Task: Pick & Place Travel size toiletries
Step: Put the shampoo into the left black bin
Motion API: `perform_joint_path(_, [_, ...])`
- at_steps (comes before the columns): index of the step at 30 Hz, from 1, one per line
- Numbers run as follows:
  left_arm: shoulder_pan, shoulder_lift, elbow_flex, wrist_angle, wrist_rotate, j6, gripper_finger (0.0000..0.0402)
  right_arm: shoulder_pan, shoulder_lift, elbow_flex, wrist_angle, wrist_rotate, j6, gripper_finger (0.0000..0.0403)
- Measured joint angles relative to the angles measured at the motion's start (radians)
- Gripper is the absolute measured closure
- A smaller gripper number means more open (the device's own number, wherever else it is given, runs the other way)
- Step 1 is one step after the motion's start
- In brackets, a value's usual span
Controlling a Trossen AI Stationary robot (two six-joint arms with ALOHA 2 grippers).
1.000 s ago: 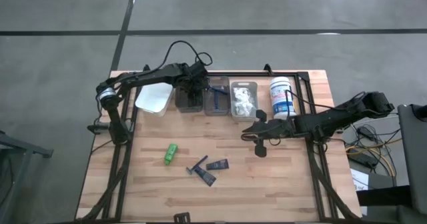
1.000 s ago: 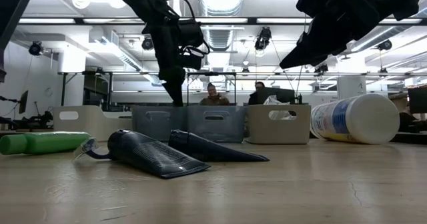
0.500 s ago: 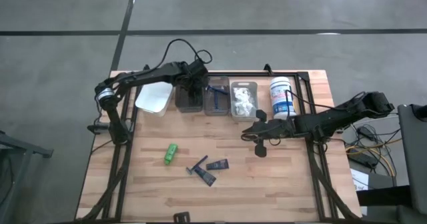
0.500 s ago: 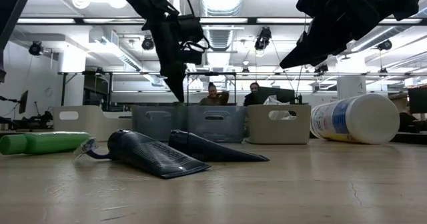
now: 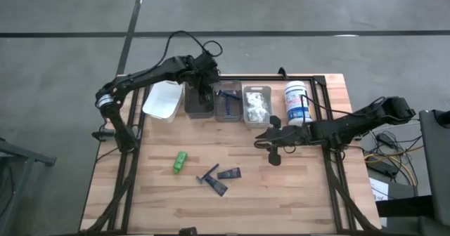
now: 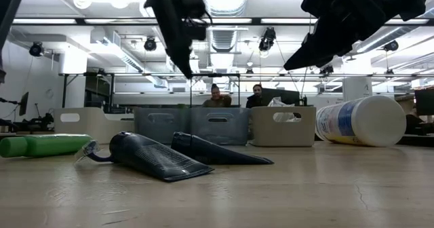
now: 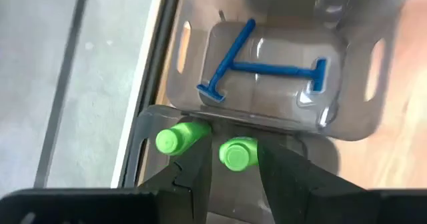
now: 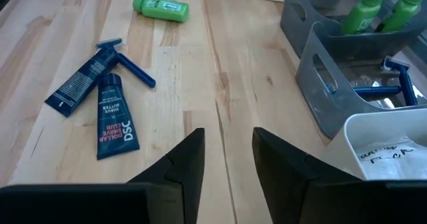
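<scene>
Travel size toiletries split between desk and bins: toward the front edge, two dark tubes [image 5: 223, 180] and a blue razor [image 5: 207, 175] lying close together, one green bottle [image 5: 180, 161] on its side just left of them. Farther back, right gripper [image 5: 274, 146] hovering over bare desk near the middle-right, fingers [image 8: 190, 159] apart, nothing between them. Along the back edge, a row of bins: white bin [image 5: 163, 101], dark bin [image 5: 199, 104] holding two upright green bottles [image 7: 239, 153], clear bin [image 5: 228, 111] with two blue razors [image 7: 263, 67], white bin of packets [image 5: 256, 104], then a white tub [image 5: 297, 102]. Left gripper [image 7: 230, 177] above the dark bin, fingers [image 7: 193, 171] apart, empty.
</scene>
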Motion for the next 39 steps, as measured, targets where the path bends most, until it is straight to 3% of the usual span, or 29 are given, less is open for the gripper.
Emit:
perform_joint_path(5, [-0.036,-0.146,-0.081,0.008,-0.001,-0.052,0.028,0.0,0.0,0.0,0.0,0.0,0.022,0.026])
perform_joint_path(10, [-0.093,-0.355,-0.263,0.081,-0.006,-0.154,0.028,0.0,0.0,0.0,0.003,0.0,0.071,0.024])
perform_joint_path(16, [-0.192,-0.597,-0.505,0.123,0.005,-0.347,0.028,0.001,0.0,0.0,0.04,-0.005,0.076,0.0212])
perform_joint_path(22, [-0.332,-0.761,-0.693,0.13,0.045,-0.579,0.028,0.003,0.0,0.0,0.073,-0.018,0.076,0.0194])
perform_joint_path(27, [-0.497,-0.808,-0.805,0.16,0.046,-0.744,0.028,0.003,0.0,0.0,0.08,-0.018,0.107,0.0187])
perform_joint_path(35, [-0.743,-0.763,-0.929,0.297,0.029,-0.917,0.028,0.003,0.0,0.0,0.118,-0.018,0.109,0.0193])
perform_joint_path(39, [-0.8,-0.723,-0.977,0.396,0.101,-0.938,0.028,0.003,0.0,0.0,0.119,-0.018,0.101,0.02])
